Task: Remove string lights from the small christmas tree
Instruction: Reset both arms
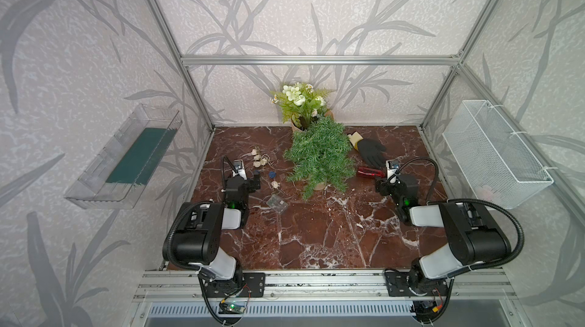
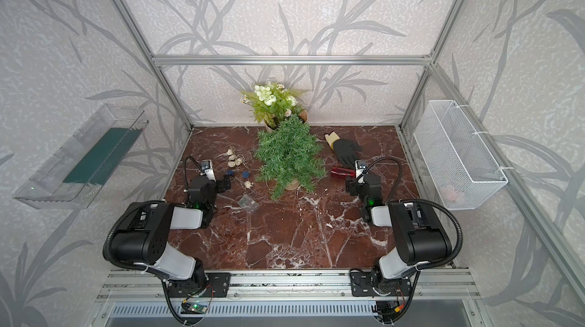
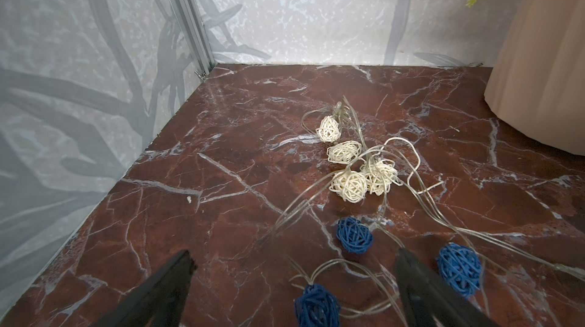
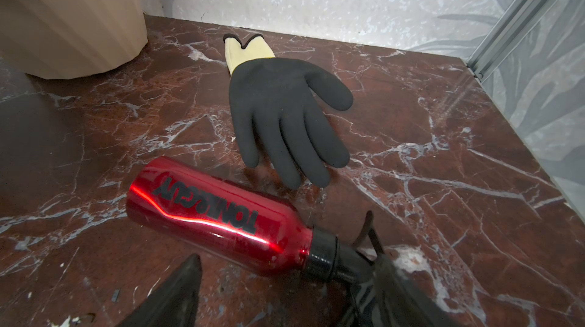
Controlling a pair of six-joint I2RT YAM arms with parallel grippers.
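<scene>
- A clear plastic bin (image 1: 126, 157) hangs on the wall beside the left arm; a flat dark-green sheet lies along its bottom
- A white wire-mesh basket (image 1: 493, 151) hangs on the opposite wall; something pale sits low in its near end, too blurred to name
- A ribbed beige paper wrap (image 3: 544, 56) holds the potted plant (image 1: 300, 100), light green with white flowers, at the back of the desk (image 1: 316, 240)
- The small christmas tree (image 1: 319, 154) stands mid-desk just in front of that plant, a cone of dense dark-green needles on a small beige base
- The string lights (image 3: 348, 183) lie off the tree, loose on the desk to its left: four cream woven balls bunched together, three blue ones nearer the left arm, all on looping thin clear wire
- Their clear rectangular battery box (image 1: 277, 204) lies flat on the desk between the left arm and the tree's base
- The left pincer (image 3: 294, 257) is spread wide and empty, hovering low over the blue balls, one of them just outside one finger
- The right pincer (image 4: 285, 259) is also parted, its dark fingers either side of the black cap of a glossy red metal bottle (image 4: 215, 208) that lies on its side; I cannot tell whether a finger touches the cap
- A black rubbery glove (image 4: 285, 113) with a yellow knit cuff lies flat just beyond the bottle
- The desk is polished red-brown marble with white veins
</scene>
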